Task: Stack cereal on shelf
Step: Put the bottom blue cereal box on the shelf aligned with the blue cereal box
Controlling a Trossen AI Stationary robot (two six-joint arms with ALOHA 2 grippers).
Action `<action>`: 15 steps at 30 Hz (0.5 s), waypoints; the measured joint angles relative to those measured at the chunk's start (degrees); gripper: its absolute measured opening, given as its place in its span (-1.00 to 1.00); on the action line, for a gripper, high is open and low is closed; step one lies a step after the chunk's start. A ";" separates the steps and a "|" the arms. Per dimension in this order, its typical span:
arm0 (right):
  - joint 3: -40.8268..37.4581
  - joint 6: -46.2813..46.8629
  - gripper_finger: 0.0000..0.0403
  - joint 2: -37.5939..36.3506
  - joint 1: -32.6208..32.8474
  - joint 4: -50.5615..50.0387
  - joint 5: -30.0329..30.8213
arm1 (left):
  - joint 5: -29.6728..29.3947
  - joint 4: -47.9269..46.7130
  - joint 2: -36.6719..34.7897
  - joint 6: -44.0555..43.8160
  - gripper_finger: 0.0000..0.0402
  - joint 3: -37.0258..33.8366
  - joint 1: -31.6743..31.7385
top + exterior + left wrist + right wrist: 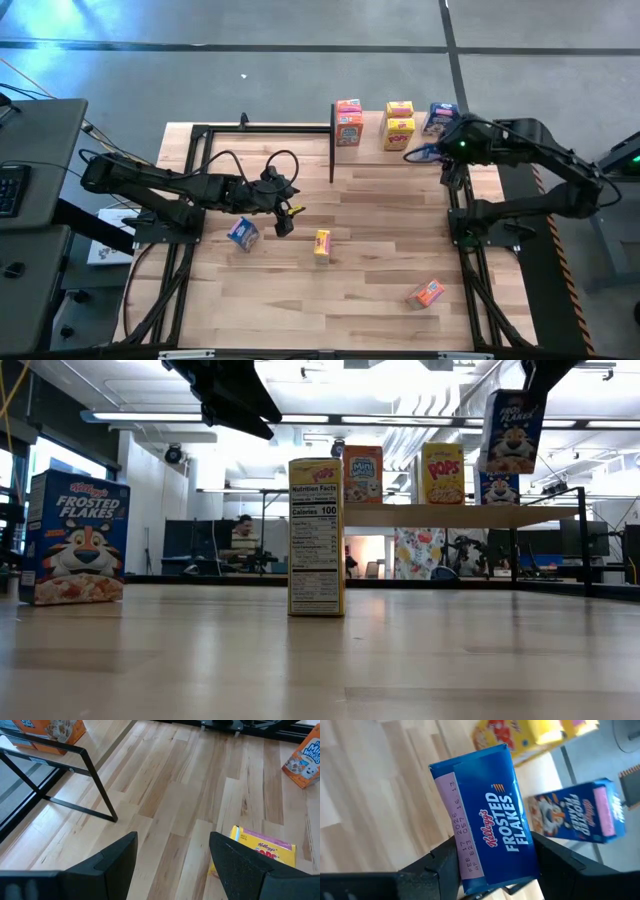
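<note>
Blue cereal box [487, 815] sits clamped in the right tool [490, 870], seemingly above the shelf [440, 515].

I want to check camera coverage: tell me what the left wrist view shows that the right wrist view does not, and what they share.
Only the left wrist view: the open, empty left gripper above a yellow Pops box on the tabletop, an orange-pink box farther off, and a black shelf post.

Only the right wrist view: the right gripper shut on a blue Frosted Flakes box, with another blue box beyond it.

Both: light plank wood, and yellow cereal packaging.
</note>
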 joint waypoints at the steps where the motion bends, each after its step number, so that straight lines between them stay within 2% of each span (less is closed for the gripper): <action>1: 0.00 -0.55 0.00 0.04 -0.66 -0.01 0.14 | -0.01 0.00 -0.01 0.01 0.19 0.00 0.00; 15: 0.00 -11.30 0.00 0.24 -12.21 0.12 -0.26 | -0.01 0.00 0.00 0.00 0.19 0.00 0.00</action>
